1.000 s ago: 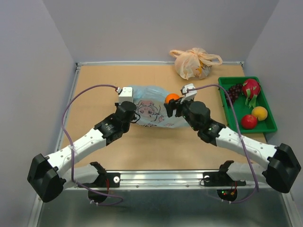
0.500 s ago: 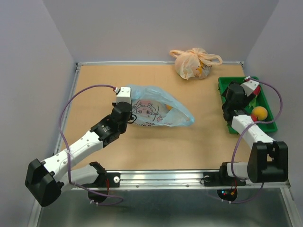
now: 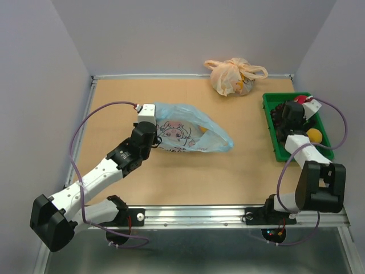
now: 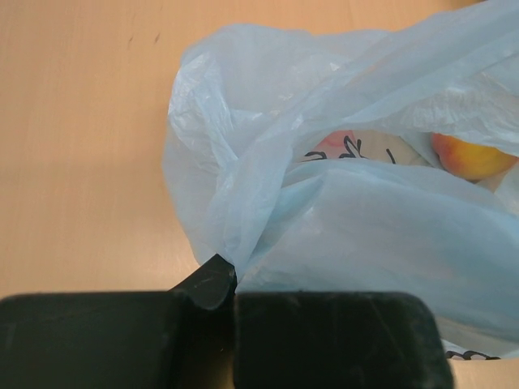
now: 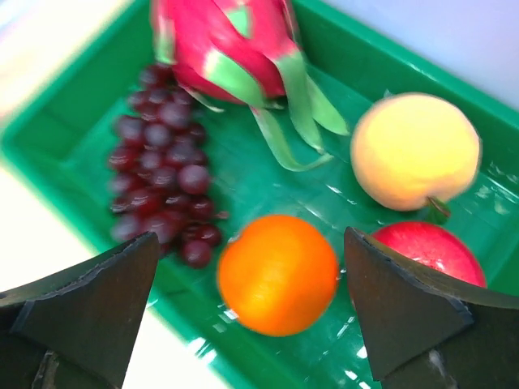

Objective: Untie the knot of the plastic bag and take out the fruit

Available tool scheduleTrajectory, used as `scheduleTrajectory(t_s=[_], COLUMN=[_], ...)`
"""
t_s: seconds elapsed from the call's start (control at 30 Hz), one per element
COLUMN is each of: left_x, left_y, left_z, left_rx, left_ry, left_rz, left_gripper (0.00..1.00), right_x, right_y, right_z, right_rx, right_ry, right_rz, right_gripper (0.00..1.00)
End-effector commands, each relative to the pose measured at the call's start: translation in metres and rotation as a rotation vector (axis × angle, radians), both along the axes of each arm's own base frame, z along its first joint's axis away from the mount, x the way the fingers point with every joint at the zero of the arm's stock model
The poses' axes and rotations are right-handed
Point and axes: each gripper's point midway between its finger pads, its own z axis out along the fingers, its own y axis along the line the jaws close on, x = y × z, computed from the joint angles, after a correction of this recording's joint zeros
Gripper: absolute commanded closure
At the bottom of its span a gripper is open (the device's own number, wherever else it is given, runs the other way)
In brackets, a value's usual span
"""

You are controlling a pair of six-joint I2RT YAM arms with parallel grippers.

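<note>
The light blue plastic bag (image 3: 191, 134) lies on the table with its mouth gaping; no knot shows. My left gripper (image 3: 153, 136) is shut on the bag's left edge; the left wrist view shows the fingertips (image 4: 217, 279) pinching the plastic (image 4: 365, 235), with a yellow-orange fruit (image 4: 470, 154) inside. My right gripper (image 3: 287, 116) hangs open over the green tray (image 3: 275, 145). In the right wrist view an orange (image 5: 278, 274) lies in the tray between the open fingers (image 5: 97, 300), apart from both, beside grapes (image 5: 162, 182), a dragon fruit (image 5: 227, 49), a yellow peach (image 5: 415, 150) and a red fruit (image 5: 430, 253).
A tied peach-orange bag (image 3: 232, 77) sits at the table's back edge, left of the tray. Grey walls close in on the left, back and right. The right arm is folded back along the table's right side.
My right gripper carried the orange from the bag's mouth over to the green tray and let it go. My left gripper kept its hold on the bag.
</note>
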Motion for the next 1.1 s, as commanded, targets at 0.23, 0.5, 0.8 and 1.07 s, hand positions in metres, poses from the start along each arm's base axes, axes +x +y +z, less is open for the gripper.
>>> scheduleTrajectory(t_s=[0.23, 0.5, 0.8, 1.07], left_x=[-0.001, -0.009, -0.015, -0.014], left_y=[-0.013, -0.014, -0.01, -0.013], left_z=[0.009, 0.003, -0.009, -0.017], left_rx=[-0.061, -0.09, -0.077, -0.052], left_ry=[-0.02, 0.011, 0.027, 0.05], left_rz=[-0.073, -0.081, -0.085, -0.095], left_gripper=[1.0, 1.0, 1.0, 1.0], right_x=[0.023, 0.0, 0.025, 0.045], right_y=[0.212, 0.362, 0.394, 0.377], right_z=[0.096, 0.082, 0.014, 0.02], right_rx=[0.059, 0.058, -0.018, -0.13], right_ry=[-0.19, -0.11, 0.076, 0.081], right_rz=[0.866, 1.441, 1.492, 1.375], right_gripper=[0.0, 0.0, 0.0, 0.89])
